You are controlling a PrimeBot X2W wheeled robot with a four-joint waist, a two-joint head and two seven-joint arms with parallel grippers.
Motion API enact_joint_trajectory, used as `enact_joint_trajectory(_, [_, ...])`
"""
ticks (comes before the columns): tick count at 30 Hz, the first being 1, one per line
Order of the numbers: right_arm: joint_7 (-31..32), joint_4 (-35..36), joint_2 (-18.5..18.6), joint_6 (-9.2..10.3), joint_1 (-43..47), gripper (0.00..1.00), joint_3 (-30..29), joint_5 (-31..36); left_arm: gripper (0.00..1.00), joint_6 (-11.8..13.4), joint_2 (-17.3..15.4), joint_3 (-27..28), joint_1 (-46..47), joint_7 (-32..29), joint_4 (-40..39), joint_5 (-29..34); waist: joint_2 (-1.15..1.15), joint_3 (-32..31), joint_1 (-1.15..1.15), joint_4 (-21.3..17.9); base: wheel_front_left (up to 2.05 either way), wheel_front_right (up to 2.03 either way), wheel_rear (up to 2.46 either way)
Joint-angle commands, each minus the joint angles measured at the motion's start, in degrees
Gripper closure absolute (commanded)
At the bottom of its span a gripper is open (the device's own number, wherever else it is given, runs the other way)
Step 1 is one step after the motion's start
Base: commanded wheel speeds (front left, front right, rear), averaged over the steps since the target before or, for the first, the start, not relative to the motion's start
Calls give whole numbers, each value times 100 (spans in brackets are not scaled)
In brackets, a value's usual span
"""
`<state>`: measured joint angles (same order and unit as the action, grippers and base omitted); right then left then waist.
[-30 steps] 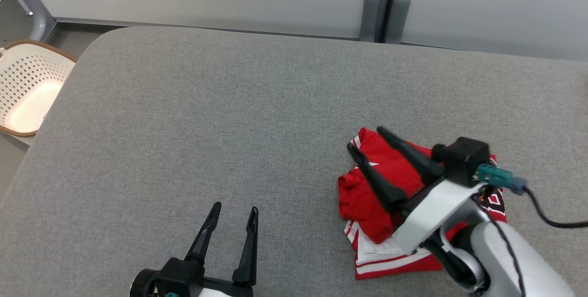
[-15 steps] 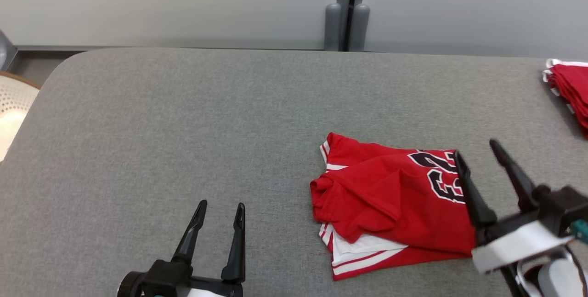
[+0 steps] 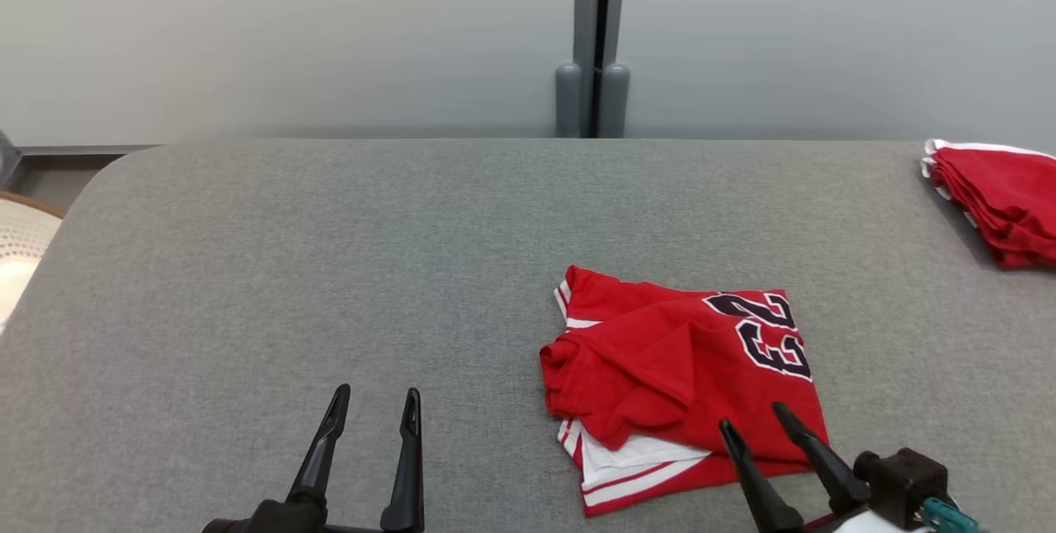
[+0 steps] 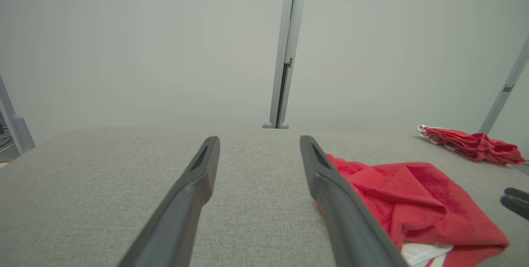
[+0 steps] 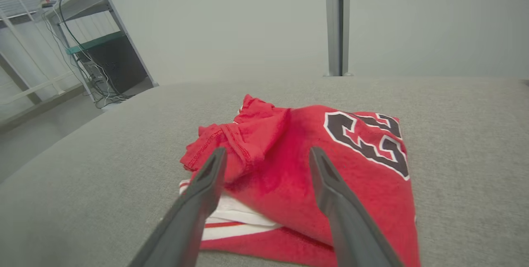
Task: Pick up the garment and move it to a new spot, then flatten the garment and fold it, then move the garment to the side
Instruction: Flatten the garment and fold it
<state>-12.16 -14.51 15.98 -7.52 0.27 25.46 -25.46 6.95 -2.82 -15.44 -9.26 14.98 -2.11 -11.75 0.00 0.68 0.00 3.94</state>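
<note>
Right pincer (image 3: 751,416) stands at the lower right of the head view with its two dark fingers spread apart and nothing between them, their tips over the near edge of the red jersey (image 3: 676,360). Whether they touch the cloth I cannot tell. In the right wrist view the fingers frame the jersey, which lies just ahead of them. The left pincer (image 3: 377,391) is open too and empty, over bare grey fabric well to the left of the jersey. In its wrist view the garment lies just past its right-hand finger. The jersey rests loosely folded on the right half of the grey bench (image 3: 330,252), with a rumpled sleeve on its left side and white trim with red stripes showing at the near edge. It bears black numerals edged in white that look like 23, turned away from the robot. A second heap of red cloth (image 3: 1002,203) lies at the far right corner of the bench, well apart from the jersey.
</note>
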Motion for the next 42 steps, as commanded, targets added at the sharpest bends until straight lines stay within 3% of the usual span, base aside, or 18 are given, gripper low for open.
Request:
enact_joint_trajectory(1, [-10,-30,-14,9,-112,0,2,-53,0,-19,-22,12,-56,26,-9,48,0,-7,0,65,0,0,0])
enact_joint_trajectory(13, [-106,-1450,-276,7,-800,0,440,-513,0,-2,-20,-114,-99,27,40,-24,0,56,0,663,0,0,0])
enact_joint_trajectory(14, [-123,-1545,-287,7,-856,19,454,-526,0,-8,-20,-117,-95,27,47,-30,0,63,0,698,0,0,0])
enact_joint_trajectory(15, [-146,-1622,-298,7,-898,60,460,-533,0,-15,-20,-118,-87,27,48,-33,0,76,0,730,0,0,0])
enact_joint_trajectory(17, [-189,-1722,-305,7,-1007,92,500,-515,0,-15,-20,-132,-57,27,45,-36,0,103,0,785,0,0,0])
enact_joint_trajectory(18, [-220,-1725,-309,7,-1043,100,552,-504,0,-18,-20,-141,-42,27,45,-34,0,113,0,810,0,0,0])
enact_joint_trajectory(31, [-214,-1082,-479,7,-1433,100,1127,-615,0,-80,-21,-193,-89,27,193,-33,0,40,0,934,0,0,0])
enact_joint_trajectory(32, [-162,-1140,-498,7,-1476,89,1204,-621,0,-84,-21,-206,-78,27,206,-41,0,44,0,939,0,0,0])
enact_joint_trajectory(34, [-29,-1387,-618,7,-1623,0,1307,-687,0,-99,-21,-262,-11,27,264,-67,0,91,0,974,0,0,0])
enact_joint_trajectory(42, [125,-1418,-660,7,-1782,0,2027,-985,0,-130,-21,-340,97,27,381,-144,0,230,0,997,0,0,0])
